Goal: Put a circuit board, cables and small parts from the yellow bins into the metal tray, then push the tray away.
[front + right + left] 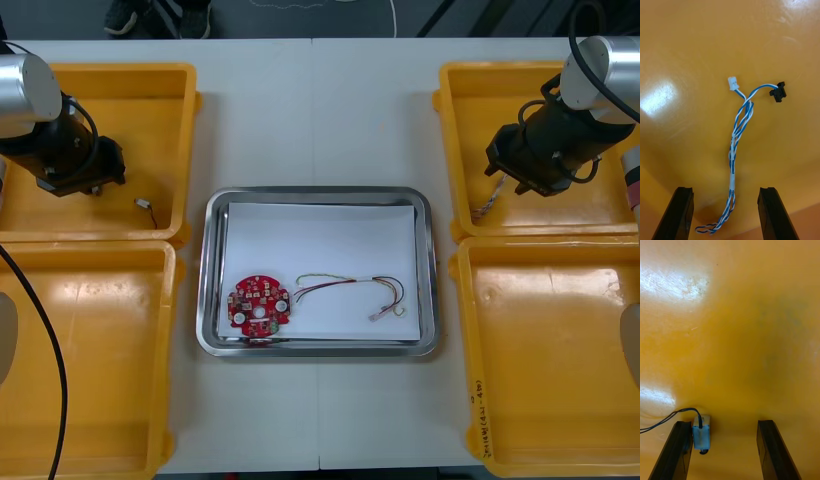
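Right claw (725,191), spread, straddles blue-white cable (736,131), apparently half-hidden from above.

round red circuit board (259,306) and red and yellow cable (345,282) lie flat in the white-lined metal tray (318,192), centre frame; twisted blue and white cable (733,176) in upper-right yellow bin (480,110).

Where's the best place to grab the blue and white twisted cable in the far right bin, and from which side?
Grip the blue and white cable at its banded middle, coming straight down with a finger on each side. There the strands lie bundled; the ends split into connectors and loops. The open right gripper straddles it.
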Robot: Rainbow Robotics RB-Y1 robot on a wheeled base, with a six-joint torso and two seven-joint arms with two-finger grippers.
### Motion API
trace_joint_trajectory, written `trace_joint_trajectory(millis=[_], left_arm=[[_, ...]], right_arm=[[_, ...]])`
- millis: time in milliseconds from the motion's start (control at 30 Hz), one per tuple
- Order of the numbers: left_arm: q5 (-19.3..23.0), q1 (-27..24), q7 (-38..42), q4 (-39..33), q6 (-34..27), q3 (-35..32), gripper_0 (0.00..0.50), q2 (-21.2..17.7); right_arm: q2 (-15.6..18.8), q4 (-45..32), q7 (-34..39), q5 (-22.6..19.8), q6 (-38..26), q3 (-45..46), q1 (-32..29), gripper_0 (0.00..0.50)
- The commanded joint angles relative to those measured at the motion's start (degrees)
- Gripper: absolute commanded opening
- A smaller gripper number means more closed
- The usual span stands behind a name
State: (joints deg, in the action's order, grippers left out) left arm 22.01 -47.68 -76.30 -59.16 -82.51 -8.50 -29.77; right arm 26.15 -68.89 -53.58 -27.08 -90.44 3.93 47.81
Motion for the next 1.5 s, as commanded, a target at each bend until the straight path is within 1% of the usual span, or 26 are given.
trace_joint_trajectory(millis=[33, 167, 200, 233, 267, 300, 333, 400, 667, 767, 800, 933, 967, 1000, 1067, 1100, 1133, 1167, 1200, 1233, 1267, 1333, 1433, 1467, 1500], left_arm=[[-0.74, -1.89, -0.34, 1.15, 1.12, -1.43, 0.5, 0.68], [-0.83, -1.81, -0.43, 1.77, 1.3, -1.43, 0.5, 0.68], [-0.92, -1.81, -0.43, 1.94, 1.39, -1.43, 0.458, 0.68], [-0.92, -1.81, -0.43, 2.03, 1.39, -1.43, 0.373, 0.68], [-0.92, -1.81, -0.43, 2.03, 1.39, -1.43, 0.319, 0.68], [-1.09, -1.81, -0.43, 2.03, 1.39, -1.43, 0.14, 0.68], [-1.09, -1.81, -0.43, 2.03, 1.39, -1.43, 0.037, 0.68], [-1.27, -1.81, -0.43, 2.12, 1.3, -1.43, 0.001, 0.68], [-1.71, -2.07, -0.08, 1.94, -0.19, -1.43, 0.0, 0.41], [-1.71, -2.42, 0.36, 0.18, -2.65, -1.79, 0.0, -0.64], [-1.71, -2.42, 0.36, 0.18, -2.65, -1.79, 0.0, -0.64], [-1.8, -2.33, 0.36, -5.27, -7.66, -4.69, 0.0, -1.52], [-1.8, -2.33, 0.36, -5.79, -8.02, -4.77, 0.0, -1.61], [-1.62, -2.33, 0.45, -8.34, -10.21, -5.65, 0.0, -1.87], [-1.62, -2.33, 0.53, -10.19, -11.71, -6.09, 0.0, -1.96], [-1.8, -2.33, 0.71, -13.26, -13.99, -7.06, 0.0, -1.96], [-1.8, -2.33, 0.8, -14.23, -14.61, -7.41, 0.0, -1.96], [-1.71, -2.33, 0.97, -15.73, -15.93, -7.76, 0.0, -1.96], [-1.62, -2.42, 1.24, -17.39, -17.33, -8.03, 0.0, -1.96], [-1.62, -2.42, 1.41, -18.19, -17.95, -8.2, 0.0, -1.96], [-1.45, -2.33, 1.77, -19.86, -19.35, -8.47, 0.0, -1.96], [-1.01, -2.33, 2.64, -22.67, -22.08, -8.55, 0.0, -1.96], [-0.22, -2.42, 6.25, -26.01, -25.68, -8.11, 0.0, -1.87], [0.05, -2.33, 7.39, -27.15, -27.18, -7.5, 0.0, -1.79], [0.4, -2.42, 8.27, -27.94, -27.49, -7.06, 0.0, -1.79]], right_arm=[[-1.28, -0.64, 2.16, 0.8, 0.88, -1.64, -0.79, 0.5], [-1.72, -0.72, 2.25, 1.06, 1.59, -1.56, -1.67, 0.5], [-1.89, -0.64, 2.34, 1.06, 1.94, -1.64, -1.93, 0.5], [-1.89, -0.64, 2.34, 1.15, 2.2, -1.73, -2.28, 0.5], [-1.98, -0.64, 2.42, 1.06, 2.29, -1.82, -2.37, 0.5], [-2.07, -0.72, 2.42, 1.24, 2.29, -1.91, -2.54, 0.5], [-2.07, -0.64, 2.42, 1.24, 2.29, -1.99, -2.63, 0.5], [-2.15, -0.64, 2.51, 1.41, 2.38, -1.99, -2.72, 0.5], [-2.68, -0.64, 2.69, 1.76, 4.58, -2.26, -3.69, 0.5], [-2.68, -0.64, 2.78, 1.76, 4.66, -2.26, -3.86, 0.5], [-2.68, -0.64, 2.78, 1.76, 4.66, -2.26, -3.86, 0.5], [-2.95, -0.64, 2.95, 1.85, 5.45, -2.43, -4.21, 0.5], [-3.03, -0.64, 2.86, 1.85, 5.63, -2.43, -4.21, 0.5], [-3.03, -0.64, 2.95, 1.85, 6.07, -2.61, -4.48, 0.5], [-3.03, -0.64, 2.95, 1.85, 6.25, -2.7, -4.57, 0.5], [-3.12, -0.64, 2.95, 1.85, 6.25, -2.87, -4.57, 0.5], [-3.03, -0.72, 2.95, 1.85, 6.25, -2.96, -4.57, 0.5], [-3.03, -0.64, 3.04, 1.85, 6.25, -3.14, -4.57, 0.478], [-3.12, -0.64, 3.04, 1.85, 6.25, -3.31, -4.57, 0.428], [-3.12, -0.64, 3.13, 1.85, 6.25, -3.49, -4.57, 0.401], [-3.12, -0.64, 3.13, 1.85, 6.25, -3.66, -4.57, 0.359], [-3.12, -0.64, 3.3, 1.85, 6.25, -3.93, -4.65, 0.322], [-3.21, -0.64, 3.3, 1.94, 6.33, -4.19, -4.92, 0.242], [-3.21, -0.64, 3.3, 1.94, 6.51, -4.28, -5.01, 0.203], [-3.21, -0.64, 3.39, 1.94, 6.51, -4.46, -5.09, 0.175]])
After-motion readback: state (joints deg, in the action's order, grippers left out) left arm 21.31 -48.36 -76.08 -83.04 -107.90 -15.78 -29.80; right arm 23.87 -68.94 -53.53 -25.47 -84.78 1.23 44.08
